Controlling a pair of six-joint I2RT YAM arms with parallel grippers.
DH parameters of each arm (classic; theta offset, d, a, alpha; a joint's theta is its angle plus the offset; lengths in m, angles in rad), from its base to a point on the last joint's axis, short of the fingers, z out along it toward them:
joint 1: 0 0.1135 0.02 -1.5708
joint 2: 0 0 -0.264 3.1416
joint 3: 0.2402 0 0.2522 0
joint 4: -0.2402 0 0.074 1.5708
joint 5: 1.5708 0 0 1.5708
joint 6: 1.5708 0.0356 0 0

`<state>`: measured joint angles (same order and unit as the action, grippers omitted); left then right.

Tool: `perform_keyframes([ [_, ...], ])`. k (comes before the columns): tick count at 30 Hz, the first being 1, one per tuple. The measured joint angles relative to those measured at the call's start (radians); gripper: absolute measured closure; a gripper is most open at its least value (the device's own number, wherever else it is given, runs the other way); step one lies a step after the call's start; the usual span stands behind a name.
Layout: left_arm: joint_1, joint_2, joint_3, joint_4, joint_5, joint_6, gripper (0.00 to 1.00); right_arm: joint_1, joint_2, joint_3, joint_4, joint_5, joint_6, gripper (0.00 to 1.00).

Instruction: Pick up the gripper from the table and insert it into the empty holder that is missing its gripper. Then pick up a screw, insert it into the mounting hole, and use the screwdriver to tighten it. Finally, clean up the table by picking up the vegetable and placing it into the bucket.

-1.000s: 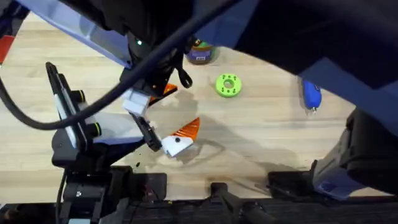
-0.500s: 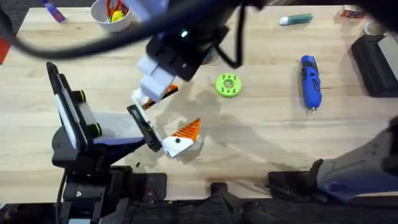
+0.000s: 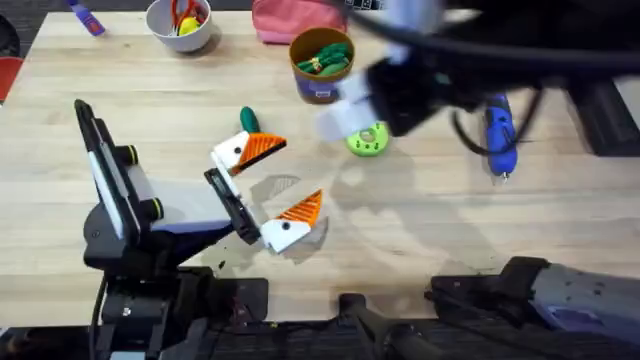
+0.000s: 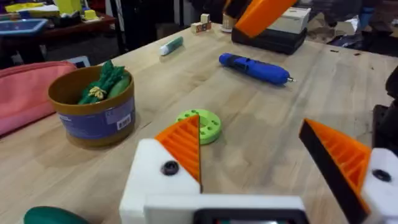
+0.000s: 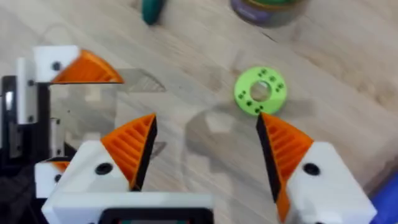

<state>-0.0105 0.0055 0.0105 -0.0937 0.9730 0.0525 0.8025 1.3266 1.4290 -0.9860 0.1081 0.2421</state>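
Desk [image 3: 420, 240]: pale wood, straight grain, evenly lit; soft shadows fall across its middle. Dark floor [image 3: 30, 10] shows past the desk's far edge, upper left of the overhead frame. In the left wrist view, upper left: a dim room behind, a dark side table [image 4: 56, 28] carrying a blue tray [image 4: 18, 26] and yellow clutter, too blurred to identify.

Pale wood-grain table [image 3: 420, 230]. The bucket [image 3: 321, 66] is showing orange-brown with a dark blue label band — green toy vegetables lying inside. The vegetable [image 3: 248, 120] is dark green. A bright green disc [image 3: 368, 139] is sitting on the wood. The screwdriver [image 3: 499, 132] is blue. A white bowl [image 3: 180, 22], a pink pouch [image 3: 290, 20]. Gripper fingers [image 3: 262, 150] are showing ribbed orange pads on white mounts — black along one side.
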Motion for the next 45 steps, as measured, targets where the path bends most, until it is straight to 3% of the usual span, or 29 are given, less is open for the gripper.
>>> perform_keyframes([
  [5,0.0,0.0,0.0,0.0,0.0,0.0,0.015,-0.096,-0.175,-0.15,0.039,0.005,0.064,0.075],
  [15,0.0,0.0,0.0,0.0,0.0,0.0,0.015,-0.198,-0.369,-0.241,0.043,0.078,0.137,0.066],
  [22,0.0,0.0,0.0,0.0,0.0,0.0,0.015,-0.275,-0.369,-0.308,0.044,0.087,0.148,0.066],
  [36,0.0,0.0,0.0,0.0,0.0,0.0,0.01,-0.283,-0.329,-0.313,0.063,0.086,0.17,0.066],
  [38,0.0,0.0,0.0,0.0,0.0,0.001,0.17,-0.283,-0.327,-0.313,0.062,0.087,0.17,0.066],
  [43,0.0,0.0,0.0,0.0,0.0,0.0,0.927,-0.283,-0.324,-0.313,0.058,0.086,0.17,0.066],
  [45,0.0,0.0,0.0,0.0,0.0,0.004,0.983,-0.283,-0.323,-0.313,0.058,0.087,0.17,0.066],
])
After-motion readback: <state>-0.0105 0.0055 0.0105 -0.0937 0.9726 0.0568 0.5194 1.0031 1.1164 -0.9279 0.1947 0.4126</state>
